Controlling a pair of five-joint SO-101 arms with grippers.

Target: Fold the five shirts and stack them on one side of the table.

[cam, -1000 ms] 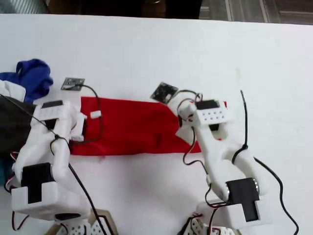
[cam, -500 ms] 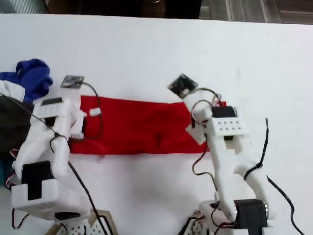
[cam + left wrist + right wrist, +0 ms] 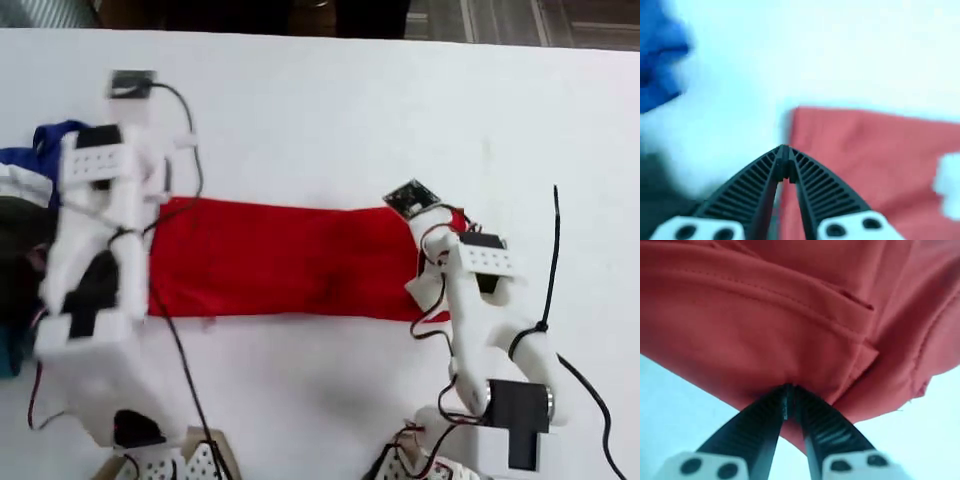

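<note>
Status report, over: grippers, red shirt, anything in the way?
Left gripper shut, empty, at left edge of red shirt. Right gripper shut on its right end. Shirt lies in a long strip. Blue shirt bunched clear of it.

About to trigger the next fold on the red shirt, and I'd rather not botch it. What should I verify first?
1. Right gripper pinching the red shirt at its end: ok.
2. Left gripper holding cloth: not ok, it is shut with nothing seen in it.
3. Red shirt lying as one flat strip: ok.
4. Blue shirt apart from the red shirt: ok.
5. Bare table beyond the strip: ok.
</note>
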